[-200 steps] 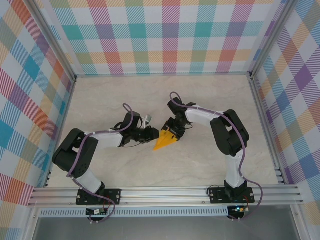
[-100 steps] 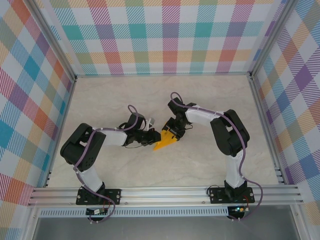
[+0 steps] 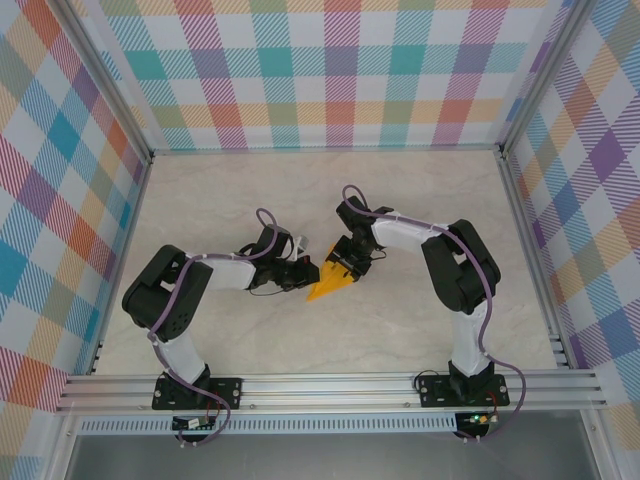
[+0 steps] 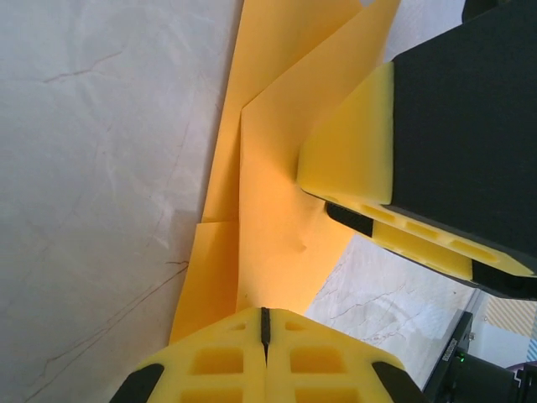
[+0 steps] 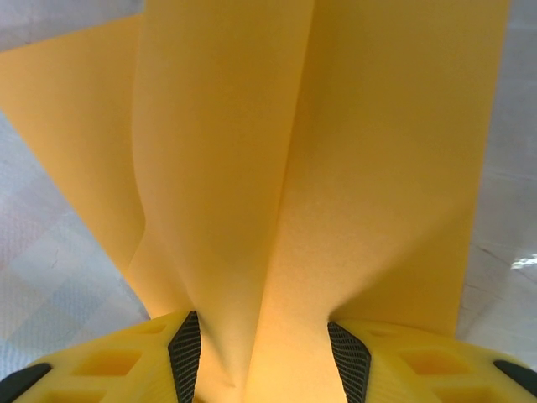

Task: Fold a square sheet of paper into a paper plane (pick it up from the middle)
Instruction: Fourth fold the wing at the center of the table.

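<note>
Folded sheet of paper [image 3: 332, 284] as a pointed wedge, mid-desk [image 3: 430, 190], between both end effectors.
Right end effector [image 3: 349, 262] rests on the sheet's wide end with its fingers [image 5: 126, 361] apart. Left end effector [image 3: 308, 272] is closed, its fingers [image 4: 218, 361] pressed together against the sheet's near edge.

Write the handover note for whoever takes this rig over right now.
Left gripper: fingers shut, tips at the edge of the folded orange-yellow sheet of paper; a pinch cannot be confirmed.
Right gripper: part open, fingertips on the sheet either side of a raised fold of it.
Paper: a creased pointed wedge on the pale table, between both grippers.
Done: early folds. Left: remaining folds to a slim dart.
</note>
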Tool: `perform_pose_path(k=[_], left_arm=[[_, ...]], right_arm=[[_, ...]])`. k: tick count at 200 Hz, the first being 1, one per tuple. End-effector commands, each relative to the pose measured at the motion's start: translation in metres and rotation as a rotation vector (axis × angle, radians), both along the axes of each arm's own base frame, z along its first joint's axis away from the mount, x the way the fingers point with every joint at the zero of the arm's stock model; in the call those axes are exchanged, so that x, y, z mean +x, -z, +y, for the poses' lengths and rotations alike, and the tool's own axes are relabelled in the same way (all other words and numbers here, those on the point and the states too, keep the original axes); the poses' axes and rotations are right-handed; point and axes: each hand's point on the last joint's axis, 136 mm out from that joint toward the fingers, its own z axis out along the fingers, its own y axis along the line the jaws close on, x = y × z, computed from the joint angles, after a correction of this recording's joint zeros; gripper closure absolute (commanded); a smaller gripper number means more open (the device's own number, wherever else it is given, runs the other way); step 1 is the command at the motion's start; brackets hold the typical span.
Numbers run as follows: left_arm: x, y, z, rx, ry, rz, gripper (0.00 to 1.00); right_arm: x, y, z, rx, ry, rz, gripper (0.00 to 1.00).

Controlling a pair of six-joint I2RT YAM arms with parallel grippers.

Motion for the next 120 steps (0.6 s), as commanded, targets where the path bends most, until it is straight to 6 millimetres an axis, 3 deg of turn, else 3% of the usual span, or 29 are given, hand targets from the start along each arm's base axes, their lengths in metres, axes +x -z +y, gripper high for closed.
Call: perform_pose_path(k=[1,120], left_arm=[[0.0011,0.0031,-0.0028,0.020,0.015,0.001,0.95],[0.0050,0.0073,0.0039,0.080,0.000,-0.006,0.96]], right_arm=[[-0.0466,0.0677,-0.0465,-0.231,0.006,0.181,0.51],[-0.0425,0.0673,-0.0416,-0.237,-0.030,0.203,0.45]])
